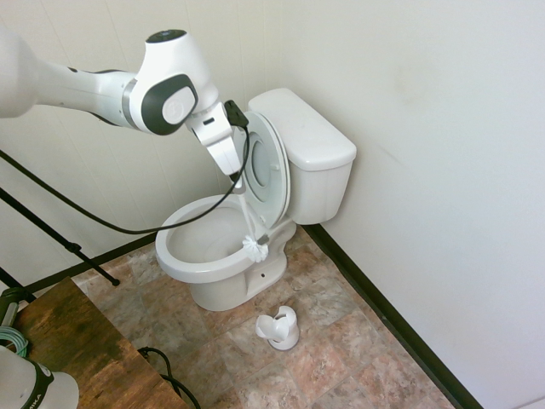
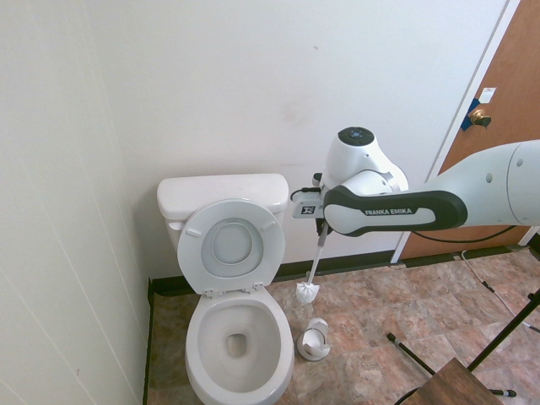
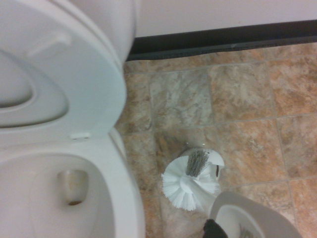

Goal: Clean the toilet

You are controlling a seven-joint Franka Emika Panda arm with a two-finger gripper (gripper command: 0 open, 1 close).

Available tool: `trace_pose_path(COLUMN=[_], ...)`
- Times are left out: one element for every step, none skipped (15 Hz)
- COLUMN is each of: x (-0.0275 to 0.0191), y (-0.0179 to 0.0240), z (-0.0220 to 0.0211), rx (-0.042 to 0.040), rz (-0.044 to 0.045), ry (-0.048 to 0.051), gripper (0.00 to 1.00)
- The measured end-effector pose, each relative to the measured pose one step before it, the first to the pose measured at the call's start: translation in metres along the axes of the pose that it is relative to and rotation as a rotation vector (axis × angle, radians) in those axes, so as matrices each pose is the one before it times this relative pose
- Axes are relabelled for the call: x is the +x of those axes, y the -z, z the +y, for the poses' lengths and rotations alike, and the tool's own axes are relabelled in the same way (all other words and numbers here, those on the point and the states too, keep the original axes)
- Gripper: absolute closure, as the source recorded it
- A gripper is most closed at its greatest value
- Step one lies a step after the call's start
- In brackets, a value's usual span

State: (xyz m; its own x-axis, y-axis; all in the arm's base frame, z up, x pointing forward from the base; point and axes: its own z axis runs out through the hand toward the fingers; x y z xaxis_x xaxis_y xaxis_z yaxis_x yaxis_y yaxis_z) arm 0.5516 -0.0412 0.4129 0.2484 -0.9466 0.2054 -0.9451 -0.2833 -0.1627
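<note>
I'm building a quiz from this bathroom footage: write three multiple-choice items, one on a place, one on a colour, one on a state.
1. Where does the brush holder stand?
A. on the tank
B. on the floor beside the toilet
C. inside the bowl

2. What colour is the brush head?
A. white
B. blue
C. black

3. How is the toilet lid?
A. shut
B. missing
C. raised

Key: 1 B, it sits on the tiles next to the bowl; 2 A, the bristles are white; 3 C, it leans against the tank.
</note>
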Motion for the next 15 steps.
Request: trace_pose_path(x=[0.013, 0.01039, 0.0076, 0.0044, 0.0, 0.00011, 0.00051, 0.00048, 0.00085, 0.00124, 0.00063, 0.00011, 0.00002, 0.00025, 0.00018], y=[-0.01194, -0.01131, -0.01003, -0.0102, -0.00012, -0.0006, -0.0015, -0.00336, -0.00565, -0.00756, -0.00916, -0.00934, -0.00925, -0.00978, -0.00891], z=[0.00493, 0.00383, 0.00244, -0.00132, 0.00001, -0.00003, 0.00052, 0.00172, 0.00296, 0.00431, 0.00516, 0.00604, 0.00602, 0.00643, 0.00573], rx=[-0.01242, -0.00961, -0.00541, -0.00003, 0.00025, 0.00222, 0.00505, 0.00745, 0.00171, -0.00033, -0.0028, -0.0015, -0.00053, -0.00041, -0.00008], rz=[0.0006, 0.00066, 0.00084, 0.00111, -0.00016, 0.00184, 0.00181, 0.0014, 0.0005, 0.00198, 0.00316, 0.0035, 0.00168, 0.00219, -0.00003], ry=[-0.01238, -0.00836, -0.00399, -0.00162, 0.00024, 0.00143, -0.00051, -0.00196, -0.00281, -0.00147, 0.0013, 0.00014, -0.00495, -0.00328, -0.00406], gripper=[1.0, 1.0, 1.0, 1.0, 1.0, 1.0, 1.0, 1.0, 1.0, 1.0, 1.0, 1.0, 1.0, 1.0, 1.0])
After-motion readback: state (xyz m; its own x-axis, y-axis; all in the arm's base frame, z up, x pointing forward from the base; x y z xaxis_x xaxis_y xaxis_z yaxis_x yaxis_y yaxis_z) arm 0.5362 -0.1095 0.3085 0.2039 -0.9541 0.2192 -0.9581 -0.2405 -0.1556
